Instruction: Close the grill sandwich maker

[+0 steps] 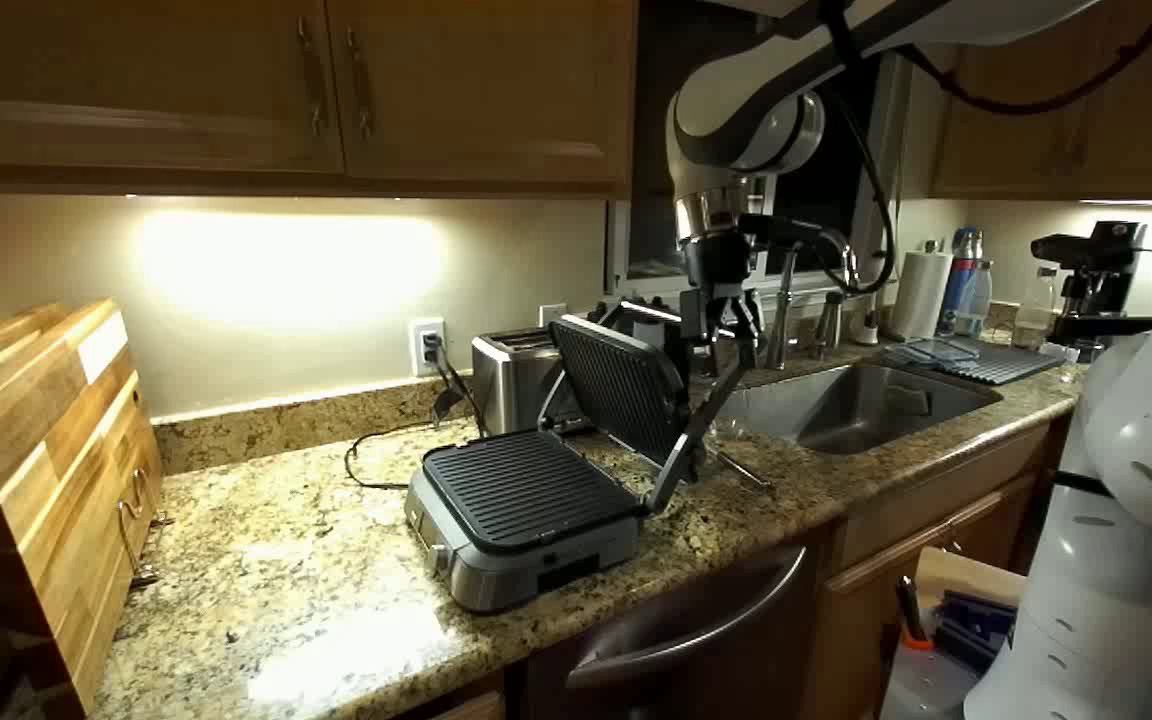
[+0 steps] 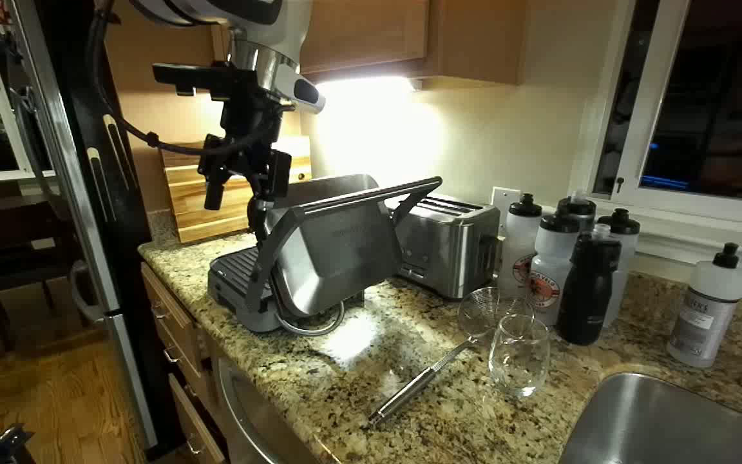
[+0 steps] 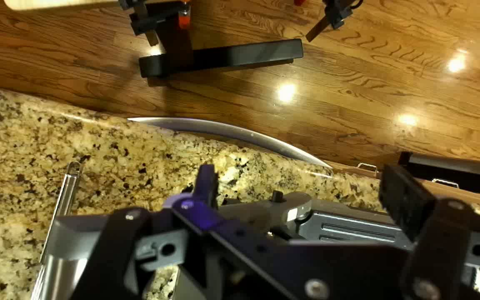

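The grill sandwich maker (image 1: pixel 538 490) sits on the granite counter (image 1: pixel 286 560), lid (image 1: pixel 624 388) up and tilted. The claw (image 3: pixel 305 190) hangs near that lid, fingers (image 3: pixel 406 203) spread apart; whether they touch it I can't tell. A toaster (image 2: pixel 455 248) stands just beside the lid, near the wall (image 1: pixel 511 265). Towards the sink (image 2: pixel 667 428), a strainer (image 2: pixel 434 370) lies with a glass (image 2: pixel 519 357) and bottles (image 2: pixel 546 283) close by; at the other end stands a striped wooden unit (image 1: pixel 66 480).

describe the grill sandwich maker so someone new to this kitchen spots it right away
In both exterior views, start at the speckled counter and look left of the sink. There sits the grill sandwich maker, a squarish silver-grey press. Unlike the slotted, boxy toaster near it, it stands open, its lid raised above a dark ribbed plate.
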